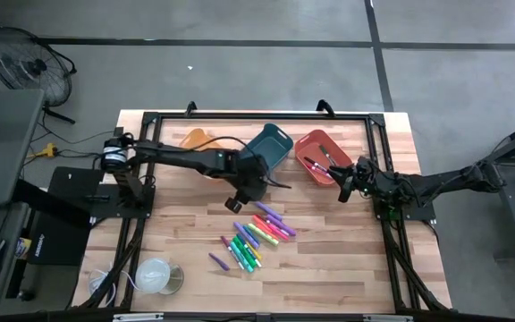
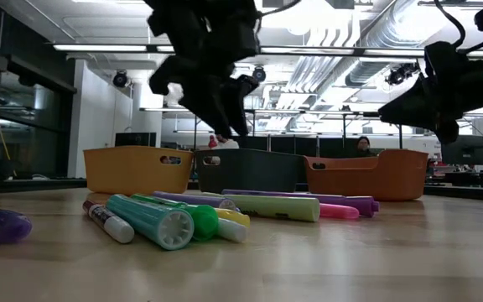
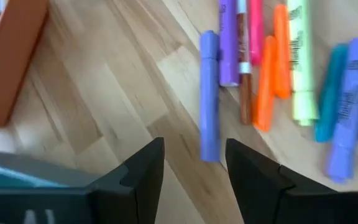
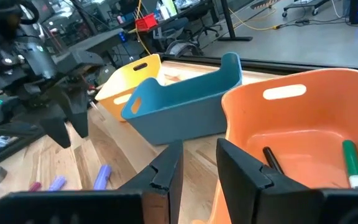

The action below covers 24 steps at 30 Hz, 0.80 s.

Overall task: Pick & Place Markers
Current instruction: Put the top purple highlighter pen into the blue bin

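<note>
High view shows the markers [image 1: 256,240] lying in a loose heap near the middle of the bench [image 1: 347,277], at about five o'clock from the left claw [image 1: 237,204]. This claw hangs above the wood with its fingers spread and nothing between them. The right claw [image 1: 343,188] waits by the red bin [image 1: 311,165], at three o'clock; its fingers stand a little apart and hold nothing. The markers lie close together, some touching. I think the risk is that the left claw closes on two at once, or pushes one so that it rolls away.
</note>
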### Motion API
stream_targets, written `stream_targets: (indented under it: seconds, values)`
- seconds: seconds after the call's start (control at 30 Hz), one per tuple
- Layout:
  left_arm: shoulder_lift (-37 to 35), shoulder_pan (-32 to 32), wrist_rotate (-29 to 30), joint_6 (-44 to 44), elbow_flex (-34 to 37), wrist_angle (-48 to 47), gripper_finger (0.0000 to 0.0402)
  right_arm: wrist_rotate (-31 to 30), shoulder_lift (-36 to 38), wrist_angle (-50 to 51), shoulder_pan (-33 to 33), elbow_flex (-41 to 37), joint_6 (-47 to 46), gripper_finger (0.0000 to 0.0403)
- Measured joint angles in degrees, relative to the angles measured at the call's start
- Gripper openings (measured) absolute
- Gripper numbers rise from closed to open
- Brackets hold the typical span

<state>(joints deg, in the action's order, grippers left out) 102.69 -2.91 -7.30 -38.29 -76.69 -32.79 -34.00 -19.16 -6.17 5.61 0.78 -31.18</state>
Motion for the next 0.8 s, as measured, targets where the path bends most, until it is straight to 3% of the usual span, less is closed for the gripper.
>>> stream_targets:
  seconds: [0.27, 0.8]
  values:
    - [5.48, 1.55, 0.71, -2.46, -2.77, -1.4, 0.0167, 0.55, -0.06, 0.37, 0.02, 0.0, -0.08, 0.0085]
    - [7.67, 1.85, 1.81, -6.48, -3.12, 2.26, 0.0167, 0.57, -0.06, 0.92, 0.02, 0.0, 0.0, 0.0085]
